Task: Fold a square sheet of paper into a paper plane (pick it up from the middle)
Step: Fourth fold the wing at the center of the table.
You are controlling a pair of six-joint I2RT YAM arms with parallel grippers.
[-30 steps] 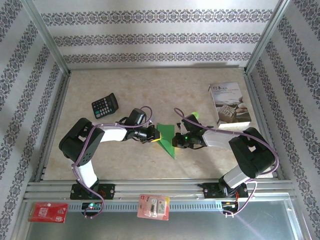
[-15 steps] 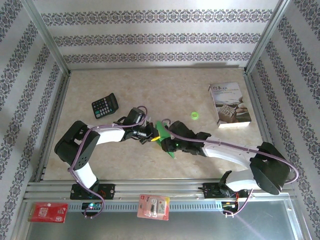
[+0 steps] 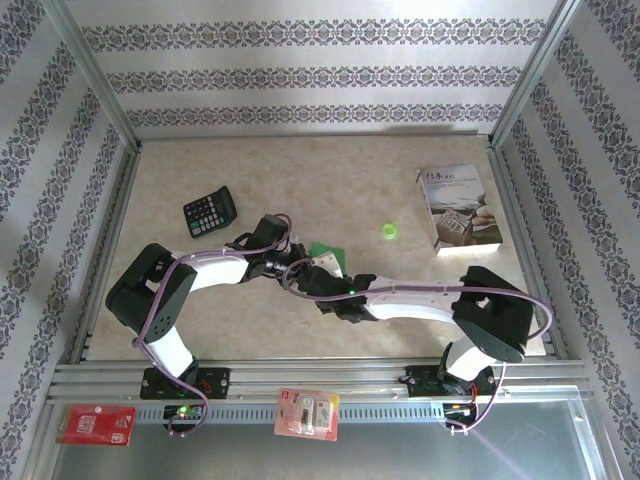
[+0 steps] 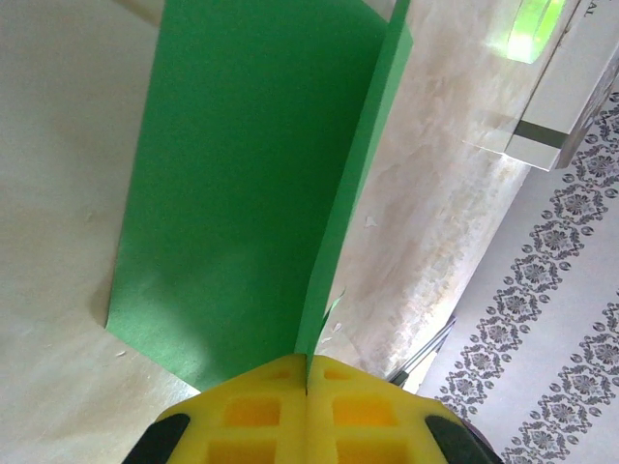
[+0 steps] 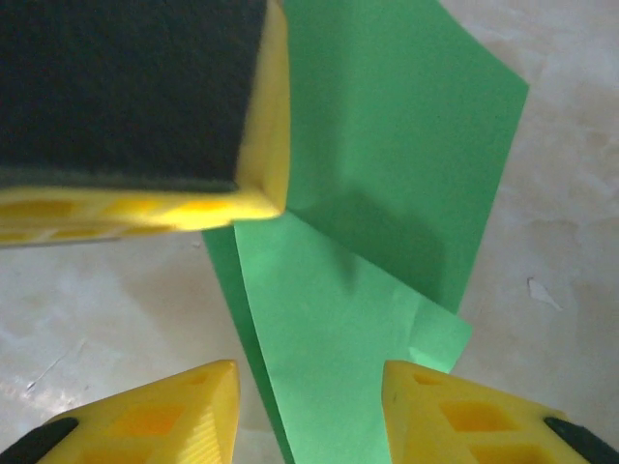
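The square sheet of paper [image 3: 330,252] is bright green and folded into a narrower creased shape on the table's middle. In the left wrist view the sheet [image 4: 242,174] partly stands up from the table. My left gripper [image 4: 306,372] is shut on its near edge, yellow pads pressed together. From the top, the left gripper [image 3: 292,266] is at the sheet's left side. My right gripper [image 5: 309,391] is open, with a folded flap of the sheet [image 5: 377,222] between its fingertips. The right gripper [image 3: 318,275] reaches in from the right, close to the left gripper's finger [image 5: 135,97].
A black calculator [image 3: 210,211] lies at the back left. A small green disc [image 3: 389,231] and a white printed booklet [image 3: 458,207] lie to the right. Two red packets [image 3: 96,424] [image 3: 308,413] sit on the front rail. Patterned walls enclose the table.
My right arm has swung left across the table, bringing its gripper over the sheet next to the left gripper. The green disc it partly covered earlier is now exposed. The left gripper kept its hold.
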